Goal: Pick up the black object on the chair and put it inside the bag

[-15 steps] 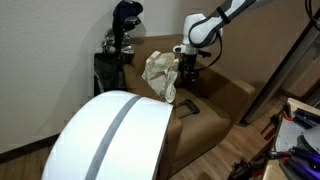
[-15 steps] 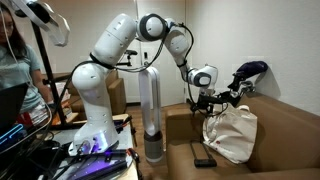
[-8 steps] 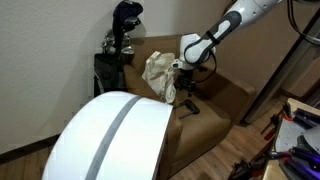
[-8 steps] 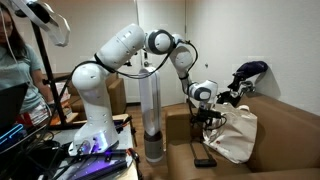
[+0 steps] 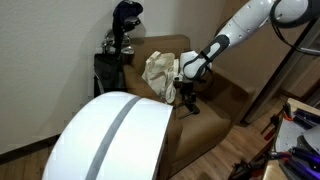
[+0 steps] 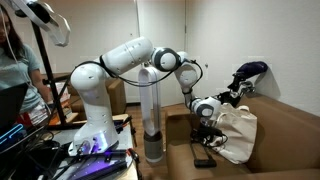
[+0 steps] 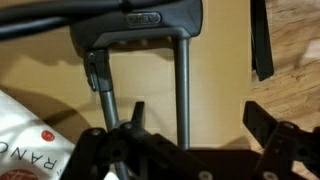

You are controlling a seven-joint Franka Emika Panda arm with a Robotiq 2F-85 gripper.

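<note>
The black object [image 5: 188,106] lies flat on the brown chair's seat [image 5: 205,120], just in front of the white bag [image 5: 160,72]; both also show in an exterior view, the object [image 6: 204,160] and the bag [image 6: 236,130]. My gripper [image 5: 187,93] hangs low over the seat, right above the object and next to the bag, as an exterior view [image 6: 207,137] also shows. In the wrist view the gripper [image 7: 195,125] is open and empty. The object [image 7: 140,22] fills the top, with one of its thin bars between the fingers. The bag [image 7: 25,140] shows at lower left.
A black golf bag with clubs [image 5: 118,48] stands behind the chair. A large white rounded cover [image 5: 110,140] fills the foreground. The robot base [image 6: 95,110], a grey column [image 6: 150,110] and a person [image 6: 12,60] stand beside the chair. Tools lie on a table.
The arm has come down from bag height to just above the seat, bringing the open gripper over the black object. The bag and the object have not moved.
</note>
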